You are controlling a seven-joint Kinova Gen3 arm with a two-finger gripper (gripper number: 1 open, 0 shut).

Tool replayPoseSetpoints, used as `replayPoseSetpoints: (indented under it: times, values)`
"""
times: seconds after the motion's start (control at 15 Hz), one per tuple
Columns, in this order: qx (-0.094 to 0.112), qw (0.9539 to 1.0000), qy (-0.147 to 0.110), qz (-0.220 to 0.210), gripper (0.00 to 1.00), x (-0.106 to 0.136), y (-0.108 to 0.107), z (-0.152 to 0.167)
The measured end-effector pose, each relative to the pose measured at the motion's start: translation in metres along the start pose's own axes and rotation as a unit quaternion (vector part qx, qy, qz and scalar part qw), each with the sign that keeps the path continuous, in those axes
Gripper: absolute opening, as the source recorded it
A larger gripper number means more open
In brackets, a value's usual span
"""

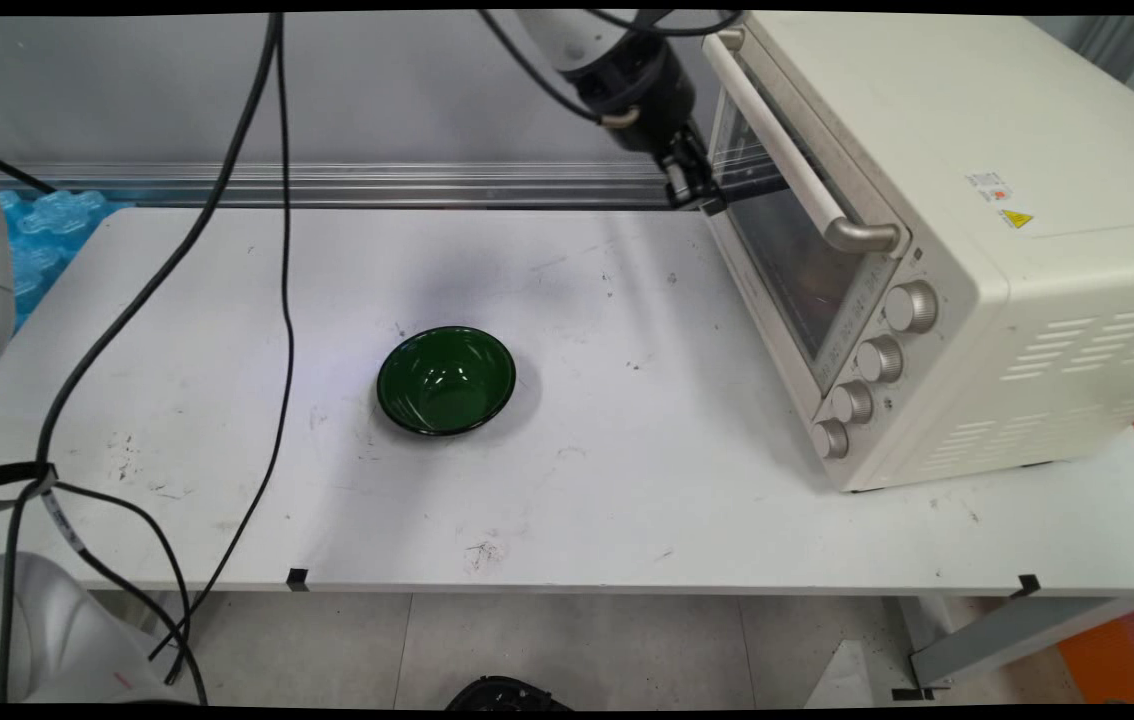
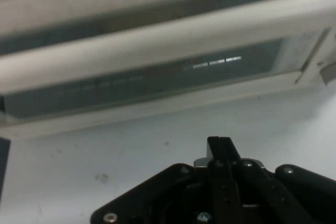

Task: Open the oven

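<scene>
Tool (image 1: 695, 188) pressed together, holding nothing, a short way out from the oven door (image 1: 787, 240) beneath its handle (image 1: 795, 165); could scrape the glass, green bowl (image 1: 445, 380) well to the left and in front.

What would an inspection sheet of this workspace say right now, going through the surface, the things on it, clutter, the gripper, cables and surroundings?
Surface: white table, scuffed with dark marks; two bits of black tape at its near edge.
Things: green bowl upright and empty near the middle; cream toaster oven at the right, door shut, four knobs on its front.
Clutter: nothing seen on the table.
Gripper: gripper raised beside the oven's far front corner, near the door handle; fingers look closed together, holding nothing; the hand view faces the handle and glass.
Cables: black cables hang over the table's left side.
Surroundings: grey wall behind; blue plastic at the left rear; tiled floor below.
</scene>
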Motion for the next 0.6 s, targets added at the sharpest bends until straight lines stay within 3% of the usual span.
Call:
replayPoseSetpoints:
  times: [0.6]
  values:
    - [0.035,0.9985,0.014,0.039,0.00,0.064,0.019,-0.019]
